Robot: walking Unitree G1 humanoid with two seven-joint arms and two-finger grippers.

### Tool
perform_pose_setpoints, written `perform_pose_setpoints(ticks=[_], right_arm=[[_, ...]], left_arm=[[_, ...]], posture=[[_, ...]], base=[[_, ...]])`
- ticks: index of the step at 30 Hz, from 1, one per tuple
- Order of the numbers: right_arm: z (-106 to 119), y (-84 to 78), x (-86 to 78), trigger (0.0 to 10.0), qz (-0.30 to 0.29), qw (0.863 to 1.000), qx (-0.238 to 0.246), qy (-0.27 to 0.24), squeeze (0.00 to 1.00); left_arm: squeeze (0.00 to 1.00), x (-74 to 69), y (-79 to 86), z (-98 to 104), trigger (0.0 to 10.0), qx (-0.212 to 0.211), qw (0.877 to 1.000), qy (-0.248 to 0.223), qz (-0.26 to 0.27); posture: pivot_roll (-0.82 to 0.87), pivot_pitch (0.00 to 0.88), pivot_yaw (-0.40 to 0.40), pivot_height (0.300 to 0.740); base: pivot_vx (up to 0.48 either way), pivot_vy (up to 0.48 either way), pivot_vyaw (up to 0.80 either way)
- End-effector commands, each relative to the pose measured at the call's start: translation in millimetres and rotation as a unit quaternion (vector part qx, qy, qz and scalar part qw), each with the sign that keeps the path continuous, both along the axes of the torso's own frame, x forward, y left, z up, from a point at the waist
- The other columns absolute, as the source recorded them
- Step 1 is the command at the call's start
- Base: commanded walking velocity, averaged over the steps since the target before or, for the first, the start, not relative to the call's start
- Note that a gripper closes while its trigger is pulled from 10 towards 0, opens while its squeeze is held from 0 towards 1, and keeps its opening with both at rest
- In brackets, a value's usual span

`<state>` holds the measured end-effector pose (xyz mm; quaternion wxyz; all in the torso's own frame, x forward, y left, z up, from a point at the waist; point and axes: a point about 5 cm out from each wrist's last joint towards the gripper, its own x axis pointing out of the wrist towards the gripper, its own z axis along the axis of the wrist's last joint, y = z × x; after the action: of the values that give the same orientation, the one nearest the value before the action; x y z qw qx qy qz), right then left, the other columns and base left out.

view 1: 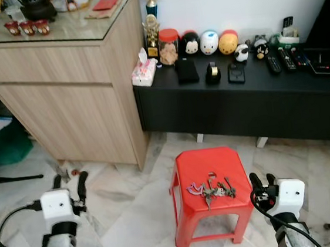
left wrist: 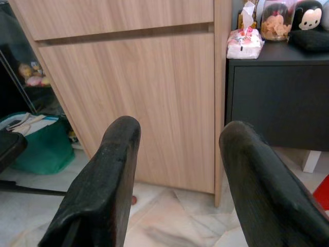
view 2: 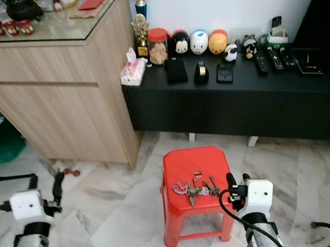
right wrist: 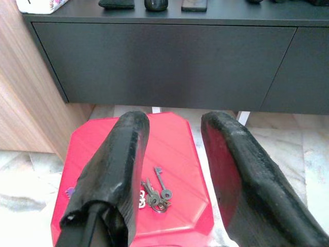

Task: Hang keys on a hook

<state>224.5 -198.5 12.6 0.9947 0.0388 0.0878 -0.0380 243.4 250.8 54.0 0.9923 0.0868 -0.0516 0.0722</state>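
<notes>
A bunch of keys (view 1: 212, 189) with a purple tag lies on top of a red plastic stool (view 1: 207, 163) on the marble floor. My right gripper (view 1: 262, 179) hovers low just right of the stool, open and empty. In the right wrist view its fingers (right wrist: 126, 159) point over the stool, with the keys (right wrist: 156, 193) between and below them. My left gripper (view 1: 70, 179) is open and empty at the lower left, well away from the stool. It faces the wooden cabinet (left wrist: 154, 103).
A wooden cabinet (view 1: 62, 105) with a glass top stands at the left. A low black console (view 1: 240, 107) behind the stool carries toys, a tissue pack (view 1: 144, 72) and remotes. Black cables (view 1: 10, 219) run over the floor near both arms. A green bag (view 1: 7, 143) sits far left.
</notes>
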Motion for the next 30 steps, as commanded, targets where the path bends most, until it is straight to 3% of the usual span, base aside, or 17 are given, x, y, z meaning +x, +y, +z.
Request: perform_pose_setpoints(ticks=[1, 6, 19, 30], right_arm=[[-1.1, -1.0, -0.7, 10.0, -0.004, 1.000, 0.003, 0.006, 0.00], [2.0, -4.3, -2.0, 10.0, -0.010, 1.000, 0.001, -0.001, 0.00], [3.2, -11.1, -1.1, 10.0, -0.015, 1.000, -0.011, 0.013, 0.00], [0.0, -8.7, -2.5, 10.0, -0.008, 1.000, -0.013, 0.022, 0.00]], left_arm=[[0.00, -0.7, 3.2, 8.8, 10.0, 0.009, 1.000, 0.000, 0.000], [0.00, -8.9, 3.9, 25.6, 10.0, 0.008, 1.000, -0.011, -0.010], [0.00, -18.3, -2.1, 19.0, 10.0, -0.035, 0.999, 0.028, -0.019], [0.00, -20.7, -3.3, 18.5, 10.0, -0.045, 0.998, 0.043, -0.019]], posture=[[-0.17, 0.087, -0.034, 0.740], [-0.17, 0.098, -0.036, 0.740], [-0.19, 0.102, -0.034, 0.740], [-0.18, 0.112, -0.040, 0.695]], base=[[0.000, 0.000, 0.00], [0.000, 0.000, 0.00], [0.000, 0.000, 0.00], [0.000, 0.000, 0.00]])
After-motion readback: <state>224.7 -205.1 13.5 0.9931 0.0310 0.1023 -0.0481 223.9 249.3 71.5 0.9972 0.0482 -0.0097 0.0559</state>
